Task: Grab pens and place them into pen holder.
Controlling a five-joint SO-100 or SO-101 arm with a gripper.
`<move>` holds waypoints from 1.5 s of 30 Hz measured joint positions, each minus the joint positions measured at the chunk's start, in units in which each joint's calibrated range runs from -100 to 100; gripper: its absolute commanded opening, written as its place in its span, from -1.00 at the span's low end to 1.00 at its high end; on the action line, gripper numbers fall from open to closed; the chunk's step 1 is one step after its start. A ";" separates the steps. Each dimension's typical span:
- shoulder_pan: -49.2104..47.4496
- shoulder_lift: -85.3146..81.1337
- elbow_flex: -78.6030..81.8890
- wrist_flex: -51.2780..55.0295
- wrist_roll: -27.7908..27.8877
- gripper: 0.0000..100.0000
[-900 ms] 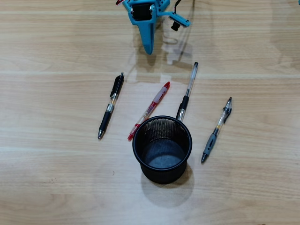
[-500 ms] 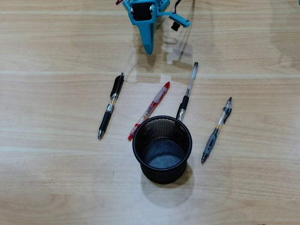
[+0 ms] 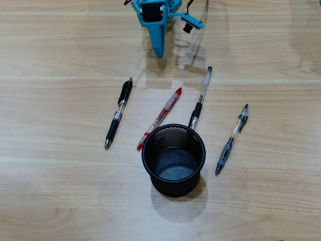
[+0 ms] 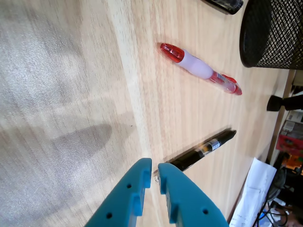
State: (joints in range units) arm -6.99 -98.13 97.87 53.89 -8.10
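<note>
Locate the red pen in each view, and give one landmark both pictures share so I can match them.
Overhead view: the red pen lies slanted on the table, up-left of the mesh cup, its lower tip beside the rim.
Wrist view: the red pen lies upper centre-right, left of the mesh cup in the top-right corner.
Shared landmark: the mesh cup.

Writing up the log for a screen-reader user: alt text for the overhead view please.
Four pens lie apart on a wooden table around an empty black mesh cup: a black pen, a red pen, a clear pen and a grey pen. The blue gripper hangs at the top edge, holding nothing.
</note>
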 measured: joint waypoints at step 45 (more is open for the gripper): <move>7.94 -0.68 -23.97 17.65 -13.61 -0.95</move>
State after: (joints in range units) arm 0.95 -98.81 73.90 71.54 -21.71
